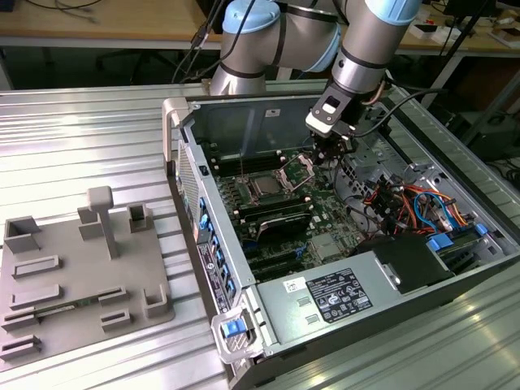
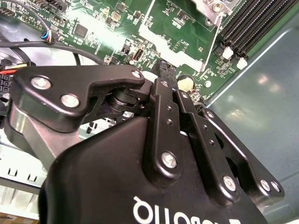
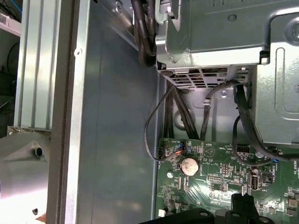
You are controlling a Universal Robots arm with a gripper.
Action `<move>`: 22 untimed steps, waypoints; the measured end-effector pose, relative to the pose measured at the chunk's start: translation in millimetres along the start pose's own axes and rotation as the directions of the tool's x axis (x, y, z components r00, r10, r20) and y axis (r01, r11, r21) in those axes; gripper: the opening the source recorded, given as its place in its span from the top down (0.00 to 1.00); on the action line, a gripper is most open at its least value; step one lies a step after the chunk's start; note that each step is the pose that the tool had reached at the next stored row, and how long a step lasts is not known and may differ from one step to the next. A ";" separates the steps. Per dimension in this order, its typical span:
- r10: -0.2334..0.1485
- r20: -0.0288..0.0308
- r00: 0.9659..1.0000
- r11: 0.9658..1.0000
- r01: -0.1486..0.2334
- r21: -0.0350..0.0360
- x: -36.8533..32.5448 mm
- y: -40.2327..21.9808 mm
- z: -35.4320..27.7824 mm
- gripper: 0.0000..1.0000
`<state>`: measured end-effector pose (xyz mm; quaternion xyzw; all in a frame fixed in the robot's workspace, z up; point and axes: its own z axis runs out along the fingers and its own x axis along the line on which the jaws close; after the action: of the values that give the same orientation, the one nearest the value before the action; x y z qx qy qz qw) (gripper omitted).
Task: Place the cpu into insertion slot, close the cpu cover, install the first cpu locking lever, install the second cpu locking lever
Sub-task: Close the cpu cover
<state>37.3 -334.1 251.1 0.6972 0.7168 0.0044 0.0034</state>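
**Ribbed metal tabletop (image 1: 81, 138) with an open case (image 1: 175, 114): cpu seated, cover up**

Workbenches and cables fill the background. The case lies on its side with the open face upward, which I judge is so the arm can reach the green board (image 1: 325, 211) from above.

The cpu (image 1: 264, 187), a small dull silver square, sits flat inside the slot (image 1: 251, 197), so the first step looks done. The cover (image 1: 296, 172), a thin silvery frame, stands tilted up on its hinge at the slot's edge toward the exterior view's right. Raised like this it leaves the slot open from above, and it is not yet closed. The locking levers are too small to make out.

The claw (image 1: 331, 154) hangs low inside the case, just beside the raised cover on the exterior view's right. Whether it touches the cover I cannot tell. In both wrist views its black tip (image 2: 162, 70) (image 3: 243, 203) hovers over bare board near a round coin battery (image 3: 189, 165). The fingers appear pressed together, with nothing pinched between them. That closed, narrow tip probably suits pushing a thin plate more than gripping it.

Long black memory slots (image 2: 252, 23) run beside the slot. Well apart, toward the exterior view's left, a grey tray (image 1: 81, 276) with shaped holders rests on the tabletop, likely to keep parts in known places.
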 end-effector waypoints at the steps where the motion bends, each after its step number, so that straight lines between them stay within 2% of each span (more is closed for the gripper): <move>1: 0.000 0.000 1.000 1.000 0.000 0.000 0.0 -0.4 0.0 0.89; 2: 0.000 0.000 1.000 1.000 0.000 0.000 0.1 -1.6 0.1 0.89; 6: 0.000 0.000 1.000 1.000 0.000 0.000 0.7 -22.7 0.1 0.89; 8: 0.000 0.000 1.000 1.000 0.000 0.000 0.9 -27.4 0.3 0.89; 9: 0.000 0.000 1.000 1.000 0.000 0.000 1.1 -31.9 0.5 0.89; 16: 0.000 0.000 1.000 1.000 0.000 0.000 2.1 -67.0 2.3 0.89; 17: 0.000 0.000 1.000 1.000 0.000 0.000 2.4 -74.7 2.8 0.89; 22: -0.001 0.000 1.000 1.000 0.001 0.000 2.9 -92.3 4.7 0.89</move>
<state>-55.0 -333.7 245.4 0.6968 0.7173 0.0044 0.0034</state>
